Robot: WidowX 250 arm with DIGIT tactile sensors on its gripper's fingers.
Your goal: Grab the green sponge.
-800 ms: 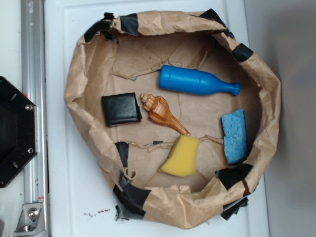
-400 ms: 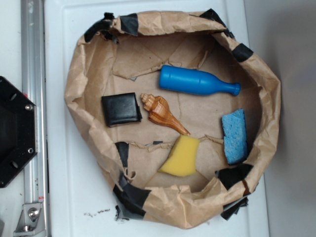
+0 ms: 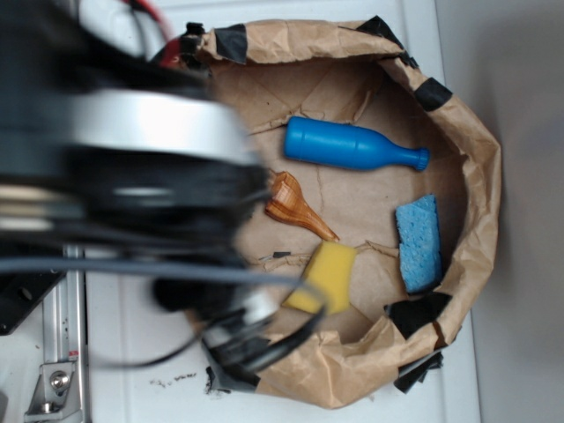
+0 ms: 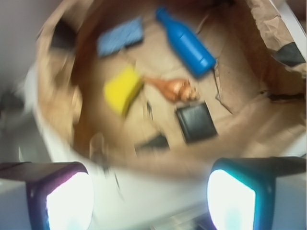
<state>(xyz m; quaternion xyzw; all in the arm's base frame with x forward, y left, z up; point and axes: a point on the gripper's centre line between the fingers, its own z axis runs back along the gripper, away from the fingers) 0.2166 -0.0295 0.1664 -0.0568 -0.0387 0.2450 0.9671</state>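
The green sponge (image 3: 330, 273) is a yellow-green foam block lying on the brown paper near the front of the paper nest. In the wrist view the green sponge (image 4: 123, 89) sits far ahead, left of centre and blurred. My gripper (image 4: 150, 201) is open; its two glowing pads (image 4: 67, 201) stand wide apart with nothing between them, above the white surface outside the paper rim. In the exterior view my blurred arm (image 3: 132, 176) covers the left of the scene, its lower edge overlapping the sponge's left corner.
A blue bottle (image 3: 352, 145), a brown shell (image 3: 295, 210) and a blue sponge (image 3: 419, 242) lie in the same crumpled paper nest (image 3: 480, 176). A black square wallet (image 4: 195, 122) shows only in the wrist view. The paper rim stands up all round.
The arm has swung into the exterior view from the left, hiding the black wallet and the nest's left side. The objects have not moved.
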